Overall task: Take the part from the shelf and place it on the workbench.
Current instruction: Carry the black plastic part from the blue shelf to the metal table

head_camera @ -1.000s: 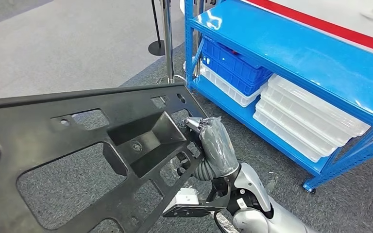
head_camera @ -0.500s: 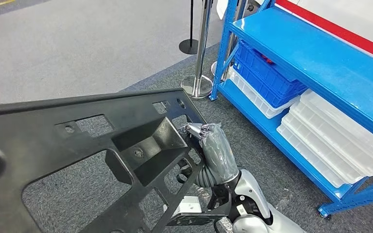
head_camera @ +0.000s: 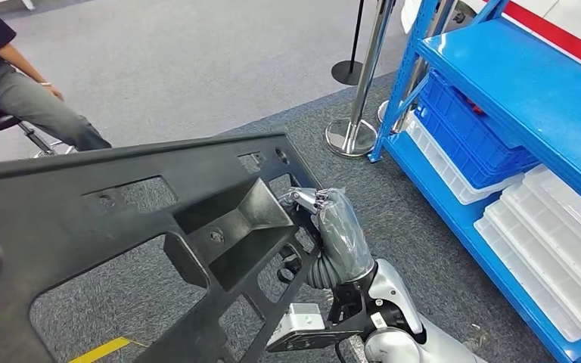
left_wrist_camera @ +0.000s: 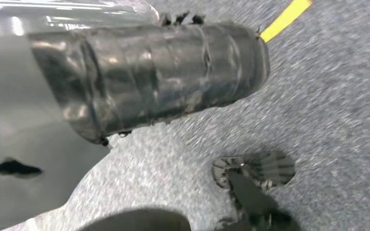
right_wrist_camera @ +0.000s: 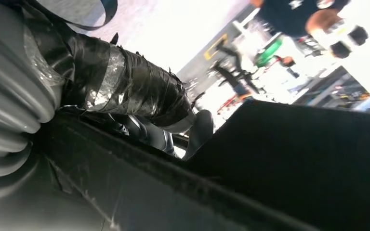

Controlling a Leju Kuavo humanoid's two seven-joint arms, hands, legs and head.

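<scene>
Right hand [head_camera: 333, 227] grips right edge of large black plastic panel [head_camera: 121, 219], held above grey carpet [head_camera: 424, 249], clear of blue shelf [head_camera: 514, 83]. Left hand [left_wrist_camera: 144, 77] open, holding nothing. Seated person [head_camera: 15, 91] nearby.

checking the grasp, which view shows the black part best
The head view: it shows the black part nearly whole, cut-outs and all, with the right hand gripping its edge. The right wrist view shows a dark stretch of it against the fingers; the left wrist view shows none of it.
</scene>
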